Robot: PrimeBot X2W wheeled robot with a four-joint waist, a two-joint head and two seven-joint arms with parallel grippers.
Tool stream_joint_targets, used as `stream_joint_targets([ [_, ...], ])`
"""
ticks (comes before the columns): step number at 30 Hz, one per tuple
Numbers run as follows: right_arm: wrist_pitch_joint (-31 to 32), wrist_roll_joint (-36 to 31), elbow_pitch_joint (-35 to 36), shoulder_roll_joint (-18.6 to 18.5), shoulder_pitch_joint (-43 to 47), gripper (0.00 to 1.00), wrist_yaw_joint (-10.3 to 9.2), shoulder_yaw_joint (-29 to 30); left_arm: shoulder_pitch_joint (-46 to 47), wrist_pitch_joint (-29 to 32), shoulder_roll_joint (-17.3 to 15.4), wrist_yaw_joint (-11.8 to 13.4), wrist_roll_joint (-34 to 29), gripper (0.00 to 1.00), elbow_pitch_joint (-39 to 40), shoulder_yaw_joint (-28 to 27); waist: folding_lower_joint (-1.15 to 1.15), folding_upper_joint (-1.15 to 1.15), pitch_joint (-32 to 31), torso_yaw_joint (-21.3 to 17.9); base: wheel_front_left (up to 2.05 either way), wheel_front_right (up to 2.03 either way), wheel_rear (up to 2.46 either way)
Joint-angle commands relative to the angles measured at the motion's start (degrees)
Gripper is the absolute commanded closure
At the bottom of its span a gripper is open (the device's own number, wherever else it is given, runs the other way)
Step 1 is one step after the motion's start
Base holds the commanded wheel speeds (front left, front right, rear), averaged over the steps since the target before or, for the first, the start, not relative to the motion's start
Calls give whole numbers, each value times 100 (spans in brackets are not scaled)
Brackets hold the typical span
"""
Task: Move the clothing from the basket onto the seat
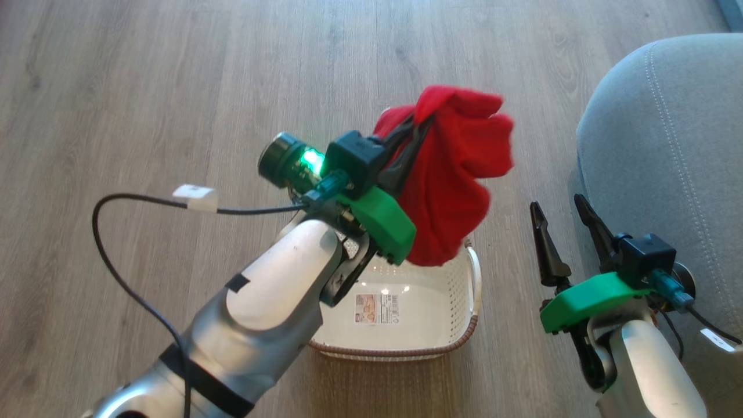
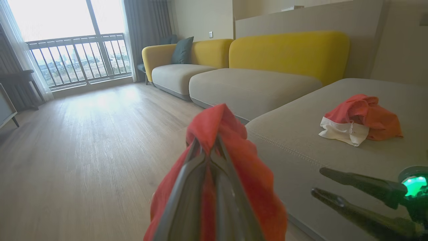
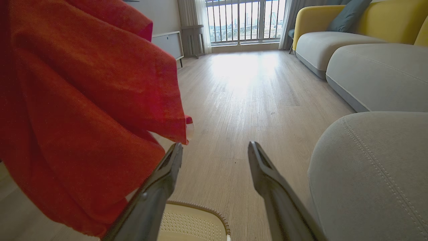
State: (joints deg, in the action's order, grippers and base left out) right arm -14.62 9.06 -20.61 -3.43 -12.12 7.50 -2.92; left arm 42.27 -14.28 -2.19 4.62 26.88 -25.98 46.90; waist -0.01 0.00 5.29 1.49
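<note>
- Is there room to move?
- Yes. Wide wooden floor [image 1: 145, 87] lies past the left end effector [image 1: 426, 123]. The seat's [image 1: 667, 145] round edge is just beside the right end effector [image 1: 557, 203].
- Where is the clothing [image 1: 458, 168]?
- The left end effector pinches it tight, up above the basket [image 1: 460, 290]. It is soft and red, and hangs long and floppy from the tips. A second piece [image 2: 361, 118], red and white, lies bunched on the grey seat.
- And the right end effector?
- Spread apart, holding nothing.
- The basket?
- Cream plastic, little holes, brown rim.
</note>
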Motion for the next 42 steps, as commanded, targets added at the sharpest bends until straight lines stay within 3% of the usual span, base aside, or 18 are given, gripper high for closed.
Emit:
stream_joint_targets([
  [1,-38,-22,167,56,-116,0,-1,-126,386,-71,-69,65,38,100,327,-236,1,0,11,-2,0,0,0],
  [16,-38,8,228,56,-150,0,-1,-215,611,-68,-69,147,197,100,934,-16,1,0,93,-39,0,0,0],
  [28,-38,135,1034,56,-560,0,-1,-1391,612,-69,-69,198,230,100,988,95,1,0,201,-11,0,0,0],
  [41,-38,274,-158,55,-1822,0,-1,-2033,634,-71,-69,251,419,100,1118,451,1,0,237,207,0,0,0],
  [42,-38,445,-360,55,-1892,33,-1,-2059,628,-71,-69,258,434,100,1115,482,1,0,232,232,0,0,0],
])
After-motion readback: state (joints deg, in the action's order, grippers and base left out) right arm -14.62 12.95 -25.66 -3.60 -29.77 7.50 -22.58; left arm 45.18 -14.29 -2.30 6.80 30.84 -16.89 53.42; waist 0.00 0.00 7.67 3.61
